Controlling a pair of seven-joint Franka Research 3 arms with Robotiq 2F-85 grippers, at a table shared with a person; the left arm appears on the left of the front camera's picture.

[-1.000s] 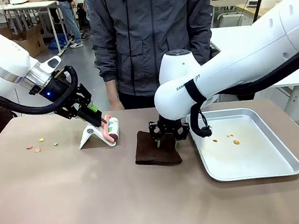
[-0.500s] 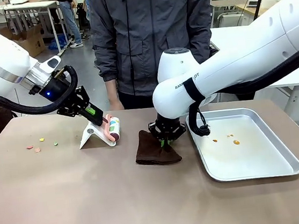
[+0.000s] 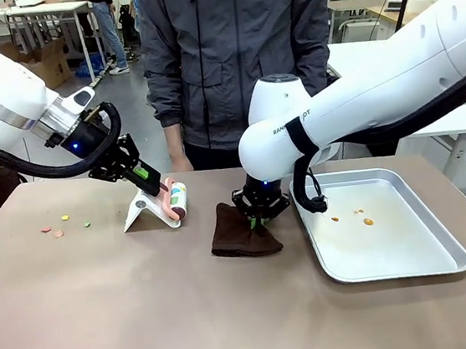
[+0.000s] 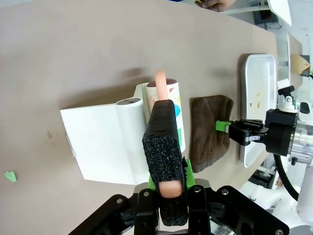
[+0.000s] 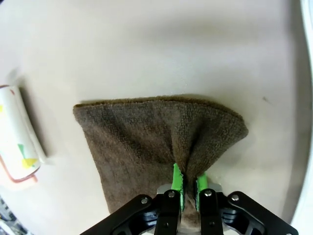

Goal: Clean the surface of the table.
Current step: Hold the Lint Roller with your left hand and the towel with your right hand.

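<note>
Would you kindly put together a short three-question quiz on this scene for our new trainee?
1. True or false: the right end effector is shut on the brown cloth.
2. What does the left end effector grip? A) a sponge B) the lint roller C) a brush
3. Fill in: coloured crumbs lie on the table toward the robot's ____ side.

Key: 1 true; 2 B; 3 left.

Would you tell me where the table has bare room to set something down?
The near strip of the table, in front of the cloth and tray, is bare. The far half is crowded: crumbs, lint roller, cloth, tray.
</note>
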